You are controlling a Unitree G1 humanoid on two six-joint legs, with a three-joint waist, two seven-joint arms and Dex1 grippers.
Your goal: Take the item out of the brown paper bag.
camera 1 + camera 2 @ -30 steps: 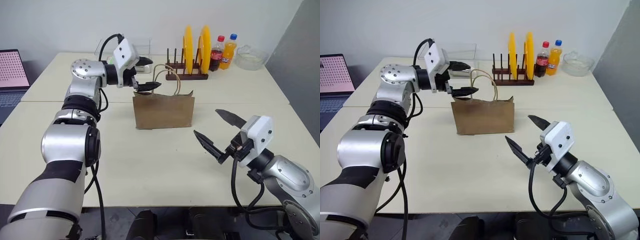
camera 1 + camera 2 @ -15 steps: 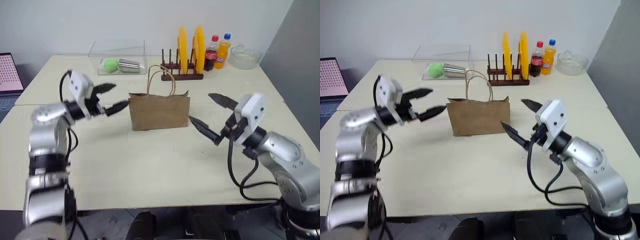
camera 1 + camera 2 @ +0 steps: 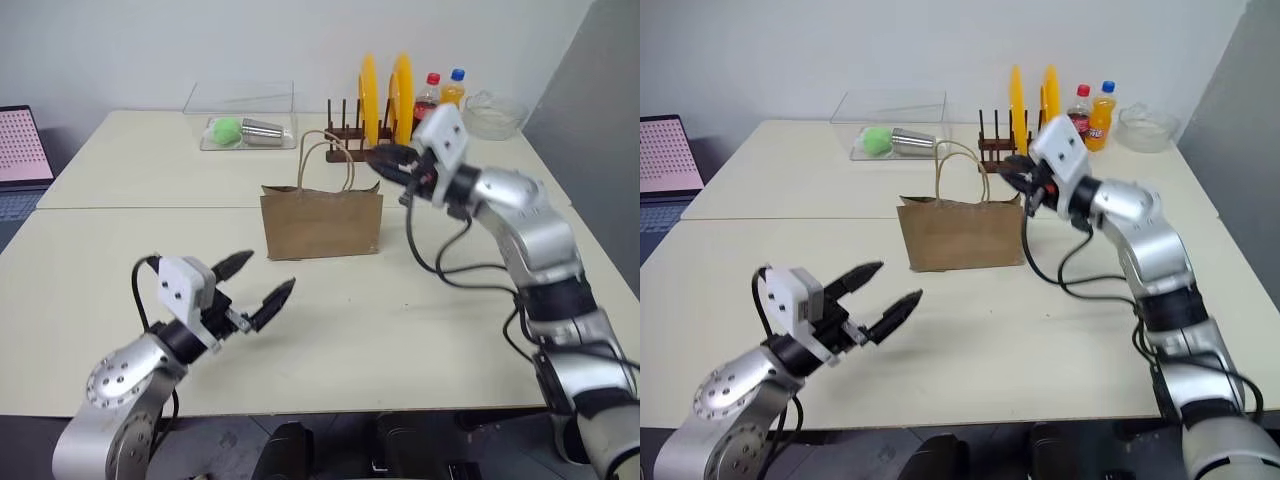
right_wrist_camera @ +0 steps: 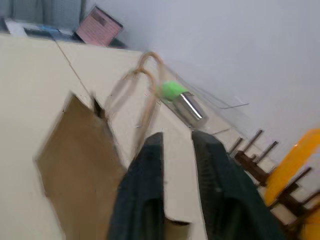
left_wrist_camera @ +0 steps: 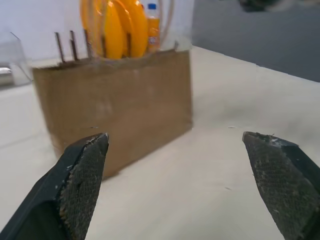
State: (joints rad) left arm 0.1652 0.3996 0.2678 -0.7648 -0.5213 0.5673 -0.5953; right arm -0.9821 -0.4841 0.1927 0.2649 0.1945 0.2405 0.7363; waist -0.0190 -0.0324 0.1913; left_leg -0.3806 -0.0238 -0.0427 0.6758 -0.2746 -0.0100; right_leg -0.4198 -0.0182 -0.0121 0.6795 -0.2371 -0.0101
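Note:
The brown paper bag (image 3: 322, 225) stands upright mid-table, its two loop handles (image 3: 325, 152) raised. The item is hidden; nothing of it shows above the bag's rim. My right gripper (image 3: 378, 163) hovers level at the bag's top right corner, beside the handles, still closing, a narrow gap left, with nothing visible between the fingers; the right wrist view has the bag (image 4: 80, 160) just off its fingertips (image 4: 152, 142). My left gripper (image 3: 262, 277) is open and empty, low over the near table, well short of the bag (image 5: 115, 100) and pointing at its front face.
At the back, a clear tray (image 3: 240, 100) holds a green ball (image 3: 225, 127) and a steel cup (image 3: 262, 128). Behind the bag is a rack with yellow plates (image 3: 385, 90), two bottles (image 3: 440, 95) and a glass bowl (image 3: 490, 112). A laptop (image 3: 20, 145) sits far left.
My left arm has pulled back and down from the bag's handles to the near table, still open. My right gripper has risen forward to the bag's top right corner and is closing.

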